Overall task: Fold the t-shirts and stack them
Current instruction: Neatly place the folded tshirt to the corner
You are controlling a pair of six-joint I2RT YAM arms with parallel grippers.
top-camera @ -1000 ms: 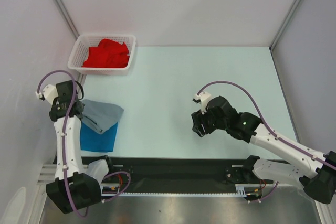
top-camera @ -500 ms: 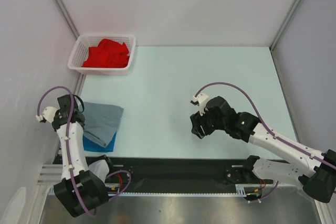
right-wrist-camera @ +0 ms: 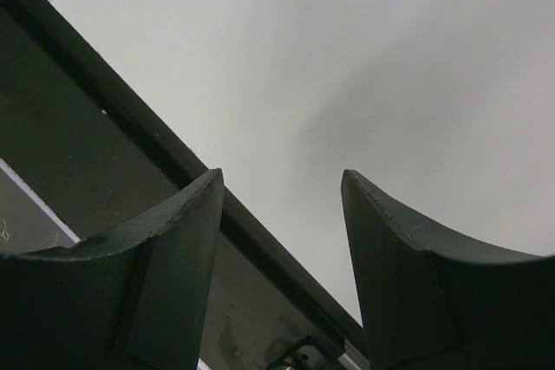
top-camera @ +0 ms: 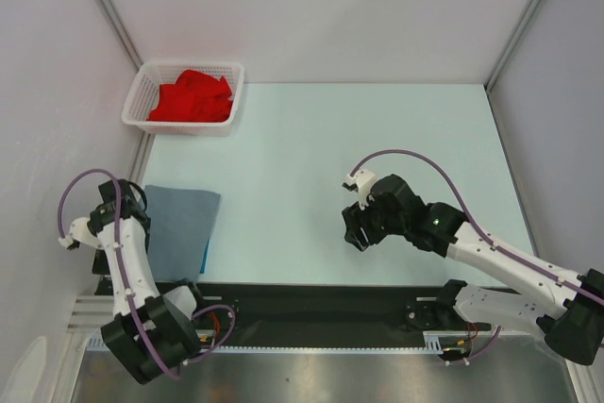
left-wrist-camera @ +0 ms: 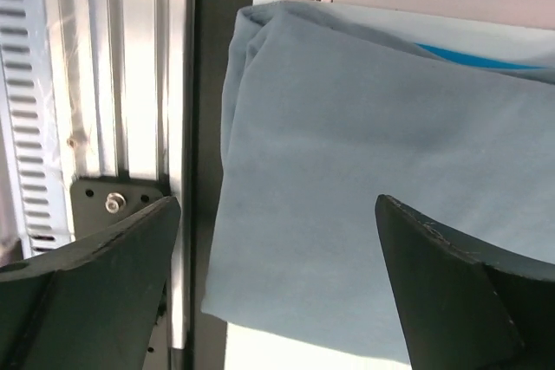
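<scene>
A slate grey t-shirt (top-camera: 179, 226) lies folded flat at the table's near left. It rests on a bright blue t-shirt, of which only a sliver (top-camera: 205, 257) shows. In the left wrist view the grey t-shirt (left-wrist-camera: 364, 153) fills the space under my left gripper (left-wrist-camera: 277, 201), and the blue edge (left-wrist-camera: 473, 56) peeks out at the top. My left gripper (top-camera: 130, 219) hovers over the grey shirt's left edge, open and holding nothing. The red t-shirt (top-camera: 193, 96) sits crumpled in the white basket (top-camera: 138, 101). My right gripper (top-camera: 357, 233) hangs open and empty above bare table (right-wrist-camera: 347, 58).
The white mesh basket stands in the far left corner against the wall. A black strip (top-camera: 311, 304) runs along the near edge by the arm bases. An aluminium rail (left-wrist-camera: 130, 84) borders the table just left of the grey shirt. Walls enclose three sides.
My left gripper opened and let go of the grey shirt, which now lies flat on the blue one. The left arm drew back toward the near left. The right arm barely moved.
</scene>
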